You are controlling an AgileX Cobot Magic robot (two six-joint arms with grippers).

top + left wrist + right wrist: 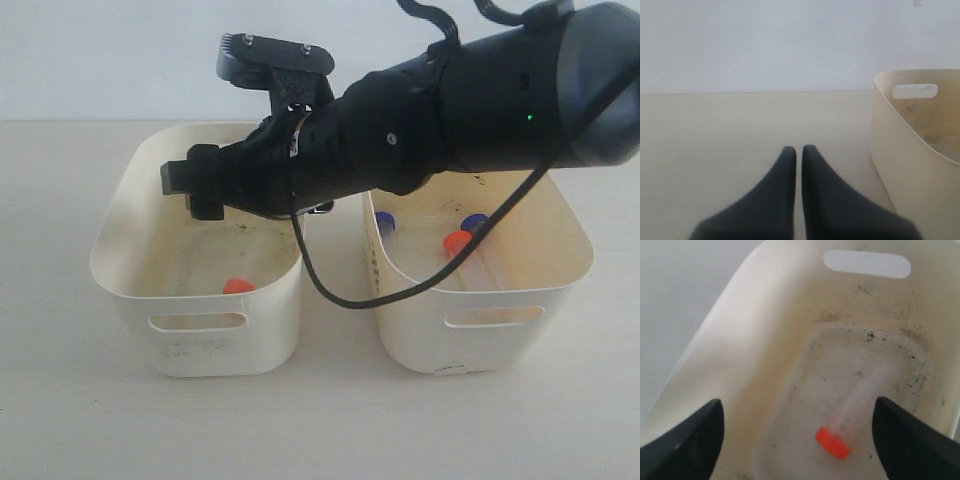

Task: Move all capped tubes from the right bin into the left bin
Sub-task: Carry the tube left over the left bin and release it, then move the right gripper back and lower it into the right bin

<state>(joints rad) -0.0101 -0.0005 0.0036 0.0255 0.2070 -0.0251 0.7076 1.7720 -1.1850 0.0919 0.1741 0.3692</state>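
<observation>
My right gripper (797, 405) stands open above the inside of the left bin (765, 315), nothing between its fingers. Below it, an orange-capped tube (850, 415) lies on the speckled floor. In the exterior view the right arm reaches across the middle, its gripper (190, 185) over the left bin (120, 215), where the tube's orange cap (238, 286) shows. The right bin (560, 260) holds two blue-capped tubes (385, 222) (474, 222) and one orange-capped tube (458, 243). My left gripper (798, 149) is shut and empty, well above the table beside the left bin (910, 150).
A black cable (330, 290) hangs from the right arm down between the two bins. The bins stand side by side with a narrow gap. Pale table (320, 430) lies in front of them, and a plain wall behind.
</observation>
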